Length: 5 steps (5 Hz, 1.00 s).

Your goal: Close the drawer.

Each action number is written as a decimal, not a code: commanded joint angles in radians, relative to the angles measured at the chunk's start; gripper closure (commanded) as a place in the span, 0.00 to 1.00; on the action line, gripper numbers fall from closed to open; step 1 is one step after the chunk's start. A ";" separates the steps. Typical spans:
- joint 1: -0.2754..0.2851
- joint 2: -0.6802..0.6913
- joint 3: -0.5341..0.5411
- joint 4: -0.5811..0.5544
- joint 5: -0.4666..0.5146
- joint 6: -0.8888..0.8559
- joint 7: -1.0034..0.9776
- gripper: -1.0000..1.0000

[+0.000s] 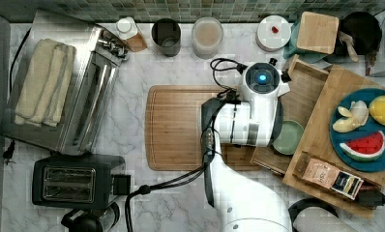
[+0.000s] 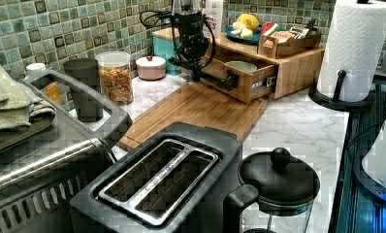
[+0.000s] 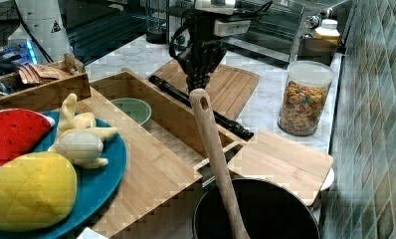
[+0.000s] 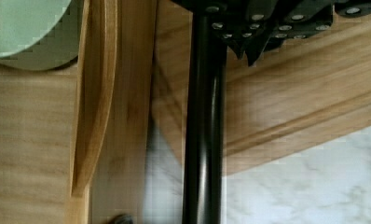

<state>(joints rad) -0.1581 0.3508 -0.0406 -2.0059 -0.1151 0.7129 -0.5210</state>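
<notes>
Pointing down, claw (image 3: 198,79) at drawer (image 3: 172,130) handle (image 3: 201,107)

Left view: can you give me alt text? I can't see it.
The wooden drawer stands pulled open with a green bowl inside, and the arm's pincer is at its black handle bar. A toaster fills the foreground.

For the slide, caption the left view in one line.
Panda end effector at the black handle of the open wooden drawer, a green bowl inside.

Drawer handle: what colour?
Black, a long bar handle on the drawer front; right view shows it best.
</notes>
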 commanded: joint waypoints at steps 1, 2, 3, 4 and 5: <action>-0.178 -0.064 -0.172 -0.007 -0.101 0.007 -0.227 1.00; -0.204 -0.076 -0.230 -0.029 -0.144 0.039 -0.258 1.00; -0.240 -0.108 -0.278 -0.046 -0.176 0.078 -0.314 1.00; -0.269 -0.072 -0.308 -0.001 -0.149 0.056 -0.350 1.00; -0.296 -0.073 -0.319 -0.014 -0.111 0.104 -0.395 1.00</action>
<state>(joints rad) -0.2142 0.3333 -0.1581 -2.0586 -0.2001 0.7642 -0.7974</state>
